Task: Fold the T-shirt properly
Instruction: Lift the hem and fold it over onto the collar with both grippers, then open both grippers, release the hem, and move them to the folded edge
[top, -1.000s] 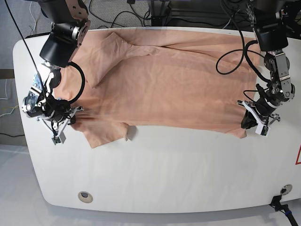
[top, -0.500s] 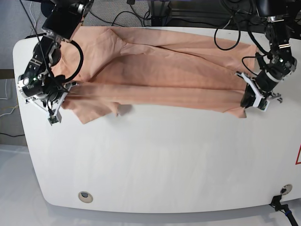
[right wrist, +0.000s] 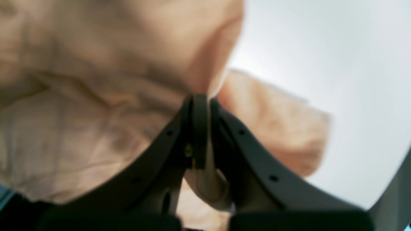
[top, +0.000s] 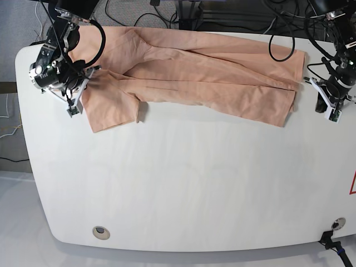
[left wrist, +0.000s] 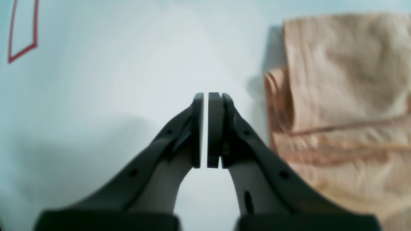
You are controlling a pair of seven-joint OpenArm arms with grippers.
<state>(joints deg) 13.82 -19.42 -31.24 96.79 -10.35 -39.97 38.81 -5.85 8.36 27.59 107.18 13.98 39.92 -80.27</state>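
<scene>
The salmon-peach T-shirt (top: 211, 78) lies folded lengthwise along the far part of the white table (top: 194, 183), with one sleeve sticking out at the near left. My right gripper (top: 78, 92) is at the shirt's left end; in the right wrist view it (right wrist: 200, 98) is shut on a fold of the T-shirt (right wrist: 96, 96). My left gripper (top: 327, 104) is just right of the shirt's hem end and apart from it. In the left wrist view it (left wrist: 205, 96) is shut with nothing between the pads, and the layered hem (left wrist: 337, 96) lies beside it. No print shows.
A red marking (top: 352, 183) sits at the table's right edge and also shows in the left wrist view (left wrist: 22, 29). Round holes are near the front left (top: 100, 231) and front right (top: 335, 224). Cables hang behind the far edge (top: 167, 14).
Both arms carried the shirt's near edge away to the far side, folding it lengthwise. The left gripper has let go of the hem and now sits to its right. The right gripper still holds cloth.
</scene>
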